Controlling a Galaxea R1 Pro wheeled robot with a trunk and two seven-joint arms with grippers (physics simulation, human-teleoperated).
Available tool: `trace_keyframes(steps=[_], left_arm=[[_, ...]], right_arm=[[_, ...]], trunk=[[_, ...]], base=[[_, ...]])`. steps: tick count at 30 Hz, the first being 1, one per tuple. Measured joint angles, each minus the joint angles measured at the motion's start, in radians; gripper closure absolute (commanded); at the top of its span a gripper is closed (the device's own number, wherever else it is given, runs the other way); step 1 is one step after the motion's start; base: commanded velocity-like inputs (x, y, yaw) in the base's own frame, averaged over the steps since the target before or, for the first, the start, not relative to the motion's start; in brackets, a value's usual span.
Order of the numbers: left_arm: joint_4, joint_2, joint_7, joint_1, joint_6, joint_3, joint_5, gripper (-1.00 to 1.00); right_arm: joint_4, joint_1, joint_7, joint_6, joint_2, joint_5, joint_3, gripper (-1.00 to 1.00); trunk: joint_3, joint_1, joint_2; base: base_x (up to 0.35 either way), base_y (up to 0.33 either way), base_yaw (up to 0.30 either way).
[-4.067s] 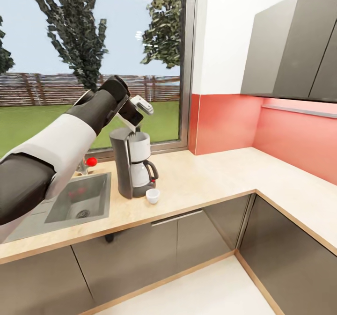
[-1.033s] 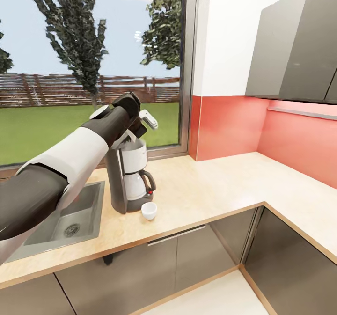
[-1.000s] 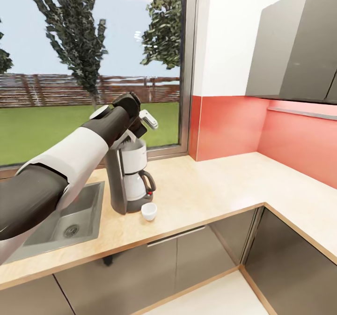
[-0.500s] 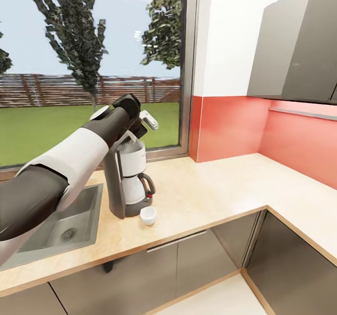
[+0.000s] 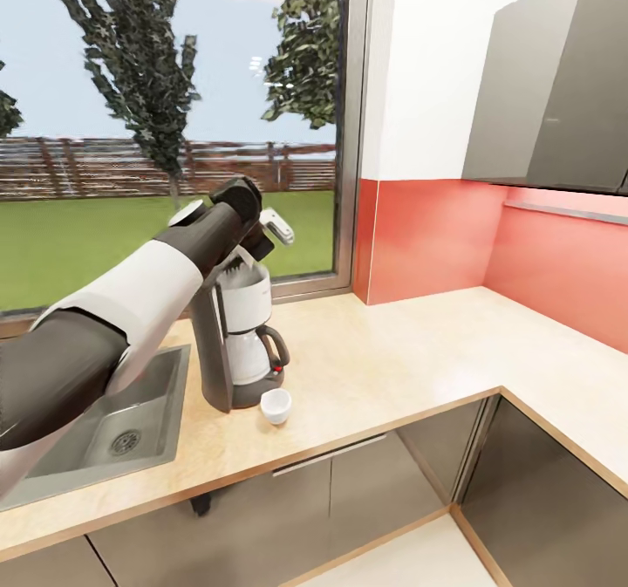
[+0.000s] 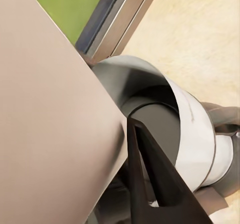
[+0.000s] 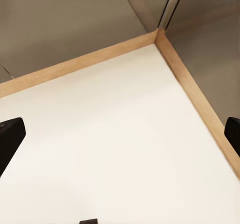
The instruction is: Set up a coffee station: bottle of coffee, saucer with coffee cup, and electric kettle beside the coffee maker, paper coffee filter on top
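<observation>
Hovering left hand [image 5: 255,254] sits directly above the coffee maker [image 5: 234,334], pinching the paper coffee filter [image 6: 55,124]; basket opening lies straight below. Right hand [image 7: 120,134] spread wide over the floor, far off.

Head view: high and well back, facing forward and down over the long beige wood-look tabletop [image 5: 410,351] toward its inner corner and the window. Left wrist view: very near, straight down into the open white filter basket of the tall dark grey drip coffee maker [image 5: 234,334] [image 6: 170,129], shared with the head view. Right wrist view: downward onto pale floor [image 7: 115,134] beside wood-trimmed grey cabinet bases.
</observation>
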Motion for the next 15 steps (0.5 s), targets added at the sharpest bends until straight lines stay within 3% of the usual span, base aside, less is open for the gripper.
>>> trace_keyframes(steps=[15], left_arm=[[-0.011,0.001,0.000,0.035,-0.001,-0.002,-0.004,1.00]], right_arm=[[0.000,0.000,0.000,0.000,0.000,0.001,0.001,-1.00]], trunk=[[0.000,0.000,0.000]], base=[[0.000,0.000,0.000]])
